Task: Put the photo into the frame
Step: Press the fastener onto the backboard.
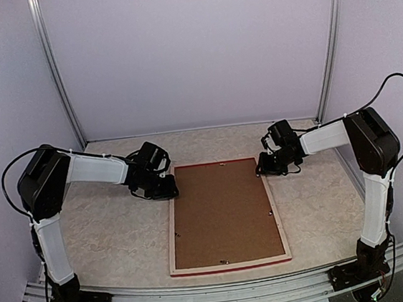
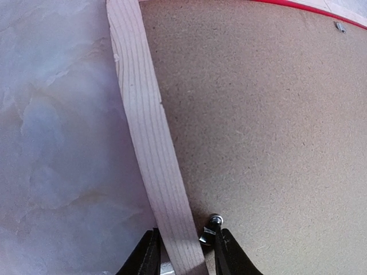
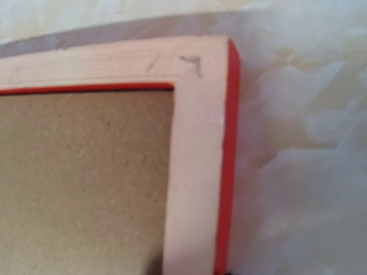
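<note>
The frame [image 1: 172,233] lies face down in the middle of the table, pale wood back up and a red edge showing. A brown backing board [image 1: 222,214] fills its opening. The photo is hidden. My left gripper [image 1: 164,191] sits at the frame's far left corner. In the left wrist view its jaws [image 2: 187,232] straddle the pale rail [image 2: 143,114], part open beside a small metal tab [image 2: 213,220]. My right gripper [image 1: 269,165] is at the far right corner. In the right wrist view only dark tips show either side of that rail [image 3: 198,143].
The marbled tabletop [image 1: 109,233] lies bare on both sides of the frame. Pale booth walls and metal uprights [image 1: 56,72] close in the back and sides. Small metal tabs dot the backing board's rim [image 2: 340,26].
</note>
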Tool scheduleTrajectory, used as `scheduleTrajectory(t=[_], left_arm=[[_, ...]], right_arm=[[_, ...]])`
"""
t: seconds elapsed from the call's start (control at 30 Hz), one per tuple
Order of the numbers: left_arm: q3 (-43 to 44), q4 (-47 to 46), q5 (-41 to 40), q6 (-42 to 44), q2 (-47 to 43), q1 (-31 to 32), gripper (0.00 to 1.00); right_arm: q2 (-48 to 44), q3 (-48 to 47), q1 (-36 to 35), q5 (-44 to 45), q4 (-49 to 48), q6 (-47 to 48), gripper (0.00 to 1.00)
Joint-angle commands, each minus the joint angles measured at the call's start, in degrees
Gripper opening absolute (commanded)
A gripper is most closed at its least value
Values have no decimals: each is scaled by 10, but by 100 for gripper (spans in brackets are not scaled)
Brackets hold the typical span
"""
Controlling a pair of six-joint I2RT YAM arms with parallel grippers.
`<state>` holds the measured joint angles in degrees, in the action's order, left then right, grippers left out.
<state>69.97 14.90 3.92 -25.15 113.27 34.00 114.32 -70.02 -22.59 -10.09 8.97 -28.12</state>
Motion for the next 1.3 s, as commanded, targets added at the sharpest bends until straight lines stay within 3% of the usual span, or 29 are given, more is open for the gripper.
scheduleTrajectory(t=[0.0,0.3,0.5,0.8,1.07,1.27], left_arm=[[-23,28,4,11,4,-24,33],[-37,28,5,-3,-31,-29,60],[-39,32,2,0,-24,-30,61],[-30,37,-6,14,-22,-19,71],[8,76,-82,22,2,0,67],[20,83,-92,31,11,9,64]], right_arm=[[14,3,0,-1,19,4,30],[16,3,0,-7,18,6,30],[15,4,0,-7,17,7,30],[21,4,0,-14,14,4,30],[19,4,0,-13,17,6,30],[20,6,0,-13,15,5,30]])
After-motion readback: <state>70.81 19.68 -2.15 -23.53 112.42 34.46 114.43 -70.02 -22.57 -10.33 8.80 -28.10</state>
